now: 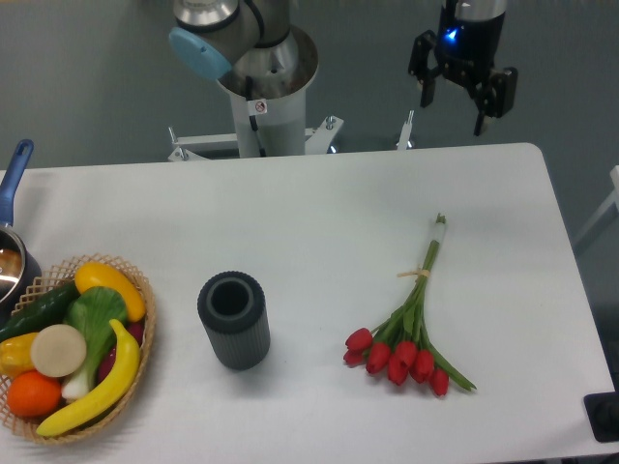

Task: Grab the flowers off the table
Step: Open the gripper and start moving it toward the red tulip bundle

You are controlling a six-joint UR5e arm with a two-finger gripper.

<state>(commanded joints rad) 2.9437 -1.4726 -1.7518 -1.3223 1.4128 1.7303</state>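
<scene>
The flowers [411, 329], a small bunch of red tulips with long thin green stems tied by a pale band, lie flat on the white table [319, 213] at the right of centre. The heads point toward the front edge and the stems toward the back. My gripper [453, 111] hangs high above the table's back right edge, well behind the stem ends. Its two black fingers are spread apart and hold nothing.
A dark ribbed cylindrical cup [233, 320] stands upright left of the flowers. A wicker basket [73, 353] of fruit and vegetables sits at the front left. A pot with a blue handle [12, 208] is at the left edge. The arm's base [266, 87] stands behind the table.
</scene>
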